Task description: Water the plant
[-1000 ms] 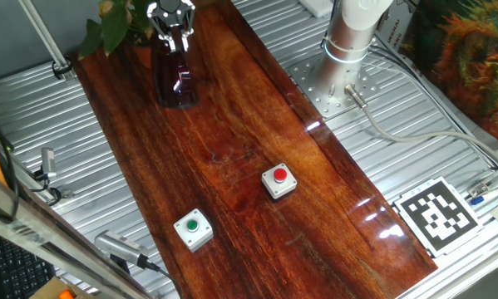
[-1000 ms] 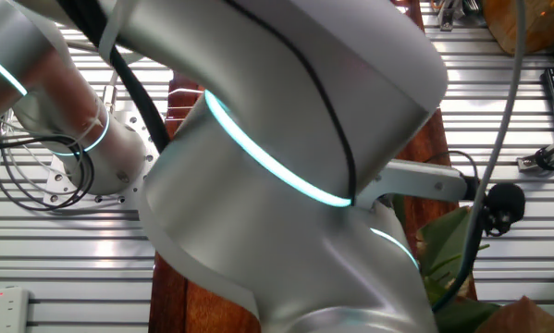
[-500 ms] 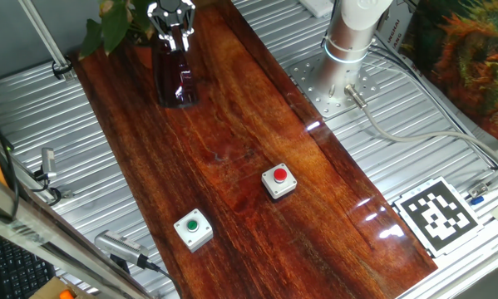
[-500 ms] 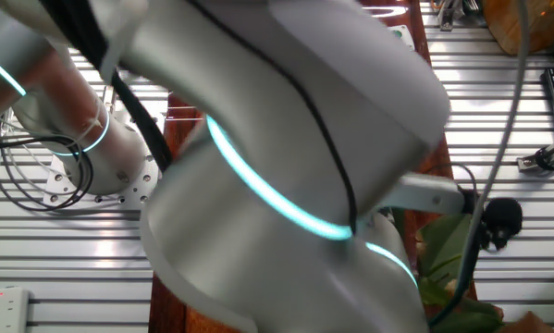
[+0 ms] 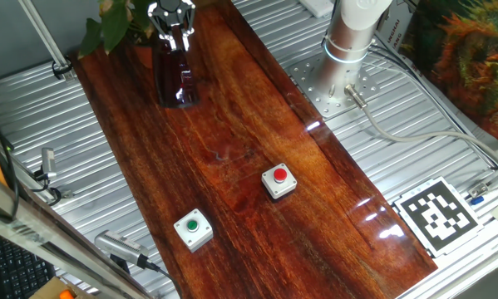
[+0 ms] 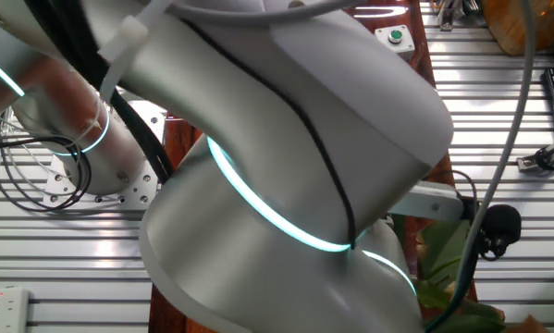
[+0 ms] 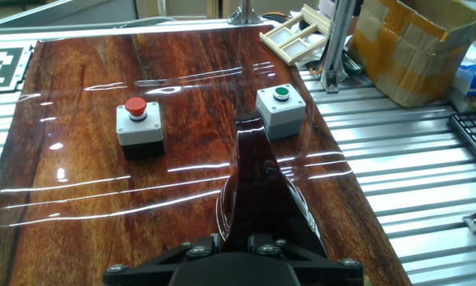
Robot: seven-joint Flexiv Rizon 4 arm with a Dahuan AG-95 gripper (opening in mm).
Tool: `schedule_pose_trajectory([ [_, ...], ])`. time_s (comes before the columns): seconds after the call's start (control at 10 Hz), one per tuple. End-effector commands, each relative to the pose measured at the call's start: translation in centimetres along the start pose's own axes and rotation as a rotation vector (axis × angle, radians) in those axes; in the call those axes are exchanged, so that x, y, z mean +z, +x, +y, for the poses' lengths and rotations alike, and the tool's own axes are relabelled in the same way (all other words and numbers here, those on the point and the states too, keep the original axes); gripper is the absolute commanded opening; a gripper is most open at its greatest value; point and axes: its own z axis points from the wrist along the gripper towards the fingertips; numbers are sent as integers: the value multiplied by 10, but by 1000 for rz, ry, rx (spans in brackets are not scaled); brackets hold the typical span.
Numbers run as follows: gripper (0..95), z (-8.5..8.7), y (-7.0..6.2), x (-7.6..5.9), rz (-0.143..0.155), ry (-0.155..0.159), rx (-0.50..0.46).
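My gripper (image 5: 171,35) is at the far end of the wooden table, shut on a dark red translucent vessel (image 5: 175,79). In the hand view the vessel (image 7: 257,187) fills the space between my fingers (image 7: 196,248) and reaches out over the table. The plant's green leaves (image 5: 109,23) show just left of the gripper at the table's far corner, and again in the other fixed view (image 6: 450,248) behind the arm. Its pot is partly hidden. I cannot tell whether the vessel touches the table.
A red button box (image 5: 278,181) and a green button box (image 5: 193,229) stand on the wooden table (image 5: 249,133), also in the hand view (image 7: 139,121) (image 7: 281,103). The arm's base (image 5: 348,41) stands right of the table. A cardboard box (image 7: 416,48) sits beyond the edge.
The vessel has not visibly shifted in the gripper. In the other fixed view the arm's elbow has turned, so that the green button box now shows at the top.
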Motion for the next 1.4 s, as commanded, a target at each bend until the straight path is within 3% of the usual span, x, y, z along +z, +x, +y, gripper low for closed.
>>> schedule_pose_trajectory([
  [0.1, 0, -1, -1, -1, -13, -1, 6],
  [0.7, 0, -1, -1, -1, -6, -1, 8],
  [1.0, 0, -1, -1, 0, 60, 3, 24],
  [1.4, 0, -2, -1, 0, 189, 13, 55],
])
